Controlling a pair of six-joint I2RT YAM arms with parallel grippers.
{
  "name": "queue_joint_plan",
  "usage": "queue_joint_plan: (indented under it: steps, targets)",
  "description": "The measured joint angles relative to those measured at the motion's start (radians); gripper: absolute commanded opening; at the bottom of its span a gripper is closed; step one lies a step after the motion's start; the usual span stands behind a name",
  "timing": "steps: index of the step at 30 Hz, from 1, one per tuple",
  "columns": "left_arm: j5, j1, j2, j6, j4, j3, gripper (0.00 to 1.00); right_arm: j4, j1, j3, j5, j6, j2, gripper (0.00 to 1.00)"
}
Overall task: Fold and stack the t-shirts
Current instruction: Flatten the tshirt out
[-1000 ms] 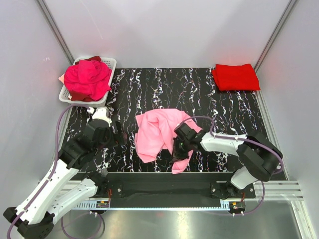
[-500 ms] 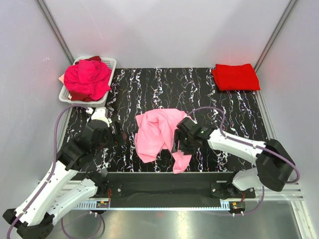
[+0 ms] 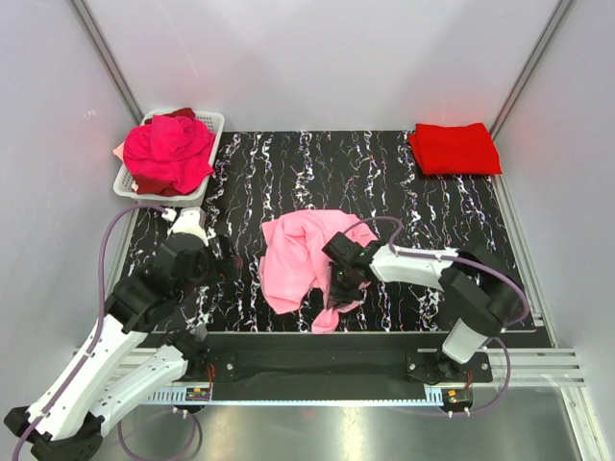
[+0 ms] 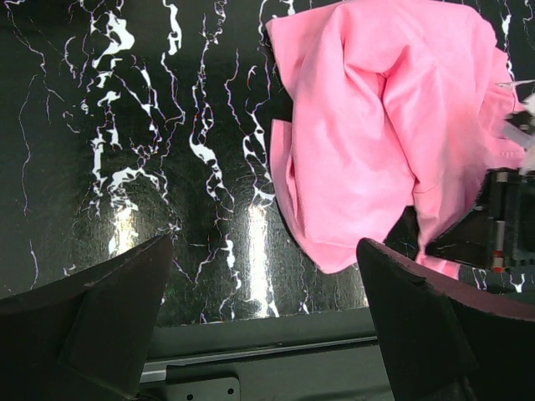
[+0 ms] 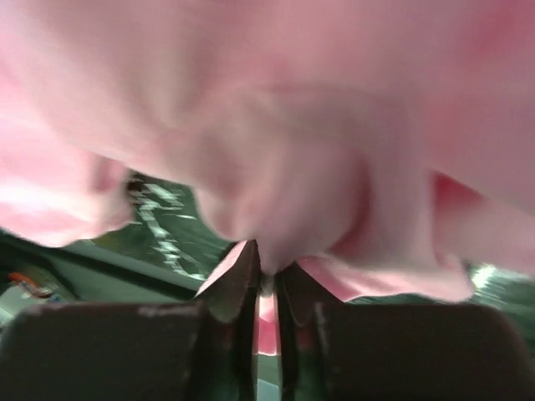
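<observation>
Your desk (image 3: 384, 182) black with white marble veining, light pink t-shirt (image 3: 298, 254), bright red t-shirt (image 3: 454, 149), magenta t-shirts (image 3: 171, 152), white mesh basket (image 3: 215, 128).

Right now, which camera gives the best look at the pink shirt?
The top external view: it shows nearly the whole pink t-shirt, crumpled on the table. The left wrist view shows most of it, closer but cropped. The right wrist view shows only blurred pink cloth pinched in the right gripper.

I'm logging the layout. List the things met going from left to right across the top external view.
White mesh basket holding the magenta t-shirts → crumpled pink t-shirt → folded red t-shirt. The arms overlap these, so they are left out.
</observation>
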Motion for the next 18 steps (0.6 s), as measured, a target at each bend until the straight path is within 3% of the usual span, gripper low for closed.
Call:
queue_joint_plan:
  steps: [4,6,8,9,10,11,13,15,18]
  targets:
    - [-0.003,-0.001,-0.006,0.0,0.0,0.0,0.99,0.049,0.064,0.115,-0.072,0.017,0.12,0.04]
    - [-0.004,-0.001,-0.01,0.0,0.0,0.0,0.99,0.099,0.1,0.203,-0.111,0.012,0.203,0.07]
    - [-0.008,-0.001,-0.012,0.0,0.0,0.0,0.99,0.129,0.128,0.311,-0.187,-0.008,0.286,0.24]
    - [-0.01,-0.001,-0.012,0.0,0.0,0.0,0.99,0.124,0.135,0.365,-0.211,-0.023,0.314,0.44]
    - [-0.013,-0.001,-0.012,0.0,-0.001,0.0,0.99,0.114,0.141,0.431,-0.222,-0.043,0.338,0.74]
    - [-0.016,-0.001,-0.012,-0.001,-0.001,0.0,0.99,0.082,0.143,0.505,-0.227,-0.07,0.35,0.83]
    - [-0.026,-0.001,-0.014,-0.002,-0.002,0.0,0.99,0.016,0.142,0.615,-0.189,-0.126,0.339,0.97]
    - [-0.038,-0.001,-0.016,-0.01,-0.003,0.0,0.97,-0.041,0.132,0.68,-0.136,-0.168,0.292,0.99]
    - [-0.052,-0.002,0.001,-0.018,-0.011,0.0,0.91,-0.13,0.092,0.642,-0.055,-0.201,0.143,1.0]
